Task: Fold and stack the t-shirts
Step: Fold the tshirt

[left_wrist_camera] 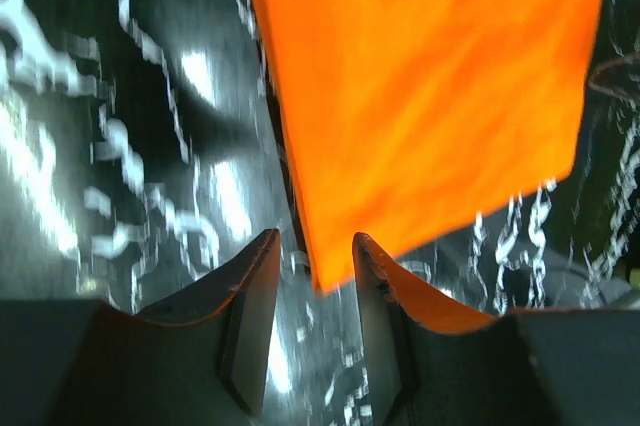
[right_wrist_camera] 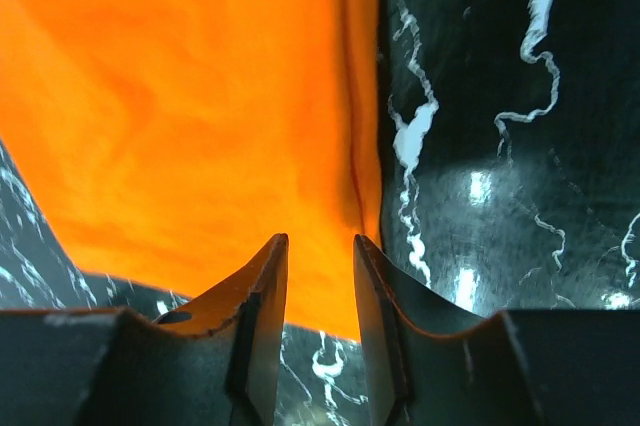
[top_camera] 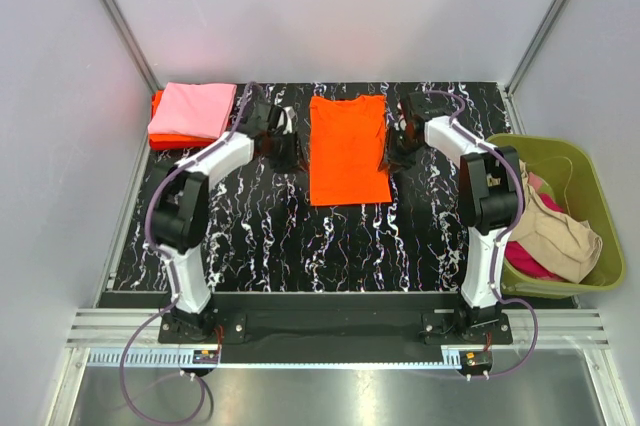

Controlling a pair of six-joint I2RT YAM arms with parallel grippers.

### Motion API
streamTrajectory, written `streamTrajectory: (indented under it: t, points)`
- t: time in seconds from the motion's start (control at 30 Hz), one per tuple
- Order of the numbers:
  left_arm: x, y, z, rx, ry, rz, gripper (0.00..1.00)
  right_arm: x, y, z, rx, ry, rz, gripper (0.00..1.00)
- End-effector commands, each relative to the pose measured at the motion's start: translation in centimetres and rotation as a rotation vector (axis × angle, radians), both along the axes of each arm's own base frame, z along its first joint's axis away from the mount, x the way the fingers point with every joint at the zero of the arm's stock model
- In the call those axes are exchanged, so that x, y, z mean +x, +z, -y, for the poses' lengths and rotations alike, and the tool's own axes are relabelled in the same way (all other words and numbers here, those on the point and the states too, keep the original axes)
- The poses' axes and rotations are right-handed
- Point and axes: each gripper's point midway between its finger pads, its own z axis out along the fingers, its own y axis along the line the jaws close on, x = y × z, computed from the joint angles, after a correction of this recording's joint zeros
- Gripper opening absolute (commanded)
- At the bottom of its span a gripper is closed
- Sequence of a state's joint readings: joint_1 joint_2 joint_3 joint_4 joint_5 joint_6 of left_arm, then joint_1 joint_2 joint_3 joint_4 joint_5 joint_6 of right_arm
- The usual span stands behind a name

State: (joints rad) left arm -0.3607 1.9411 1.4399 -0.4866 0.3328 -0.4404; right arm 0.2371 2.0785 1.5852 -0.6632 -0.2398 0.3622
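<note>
Two are left in the right-edge basket [top_camera: 535, 142]: beige shirt [top_camera: 562, 231], magenta shirt [top_camera: 524, 258]. Far-centre, the part-folded orange shirt [top_camera: 348, 151] is flanked by left gripper [left_wrist_camera: 313, 246] and right gripper [right_wrist_camera: 320, 246], narrowly parted, empty. Far-left, pink shirt [top_camera: 195, 109] is stacked on red-orange shirt [top_camera: 172, 138].

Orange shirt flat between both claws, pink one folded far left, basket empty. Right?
No, the basket is not empty: the top view shows a beige shirt and a magenta shirt in it. The rest holds: orange shirt flat between left claw and right claw, pink shirt folded far left.
</note>
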Motion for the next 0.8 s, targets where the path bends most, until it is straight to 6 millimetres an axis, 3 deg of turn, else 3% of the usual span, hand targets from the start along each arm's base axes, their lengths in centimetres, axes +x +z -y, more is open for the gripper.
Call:
streamTrajectory:
  t: [0.0,0.13,0.27,0.5,0.63,0.77]
  points:
    - [-1.1,1.8,-0.3,-0.037,0.016,0.043,0.40,0.0,2.8,-0.4,0.032,0.109,0.077,0.39]
    - [-4.0,-0.4,0.5,-0.113,-0.012,-0.038,0.39,-0.5,2.2,-0.2,0.040,0.121,0.058,0.39]
    - [-5.2,-0.9,1.4,-0.145,-0.036,-0.033,0.39,-1.7,1.2,0.3,0.021,0.125,0.030,0.37]
    - [-6.0,-2.1,3.3,-0.236,-0.064,-0.082,0.37,-1.3,1.0,0.4,0.014,0.137,0.054,0.29]
    - [-5.6,-2.9,3.2,-0.215,-0.052,-0.083,0.36,-1.1,1.1,0.9,-0.017,0.112,0.076,0.00]
    - [-5.9,-4.3,2.8,-0.189,-0.036,-0.111,0.36,-1.2,1.5,1.3,-0.013,0.049,0.118,0.00]
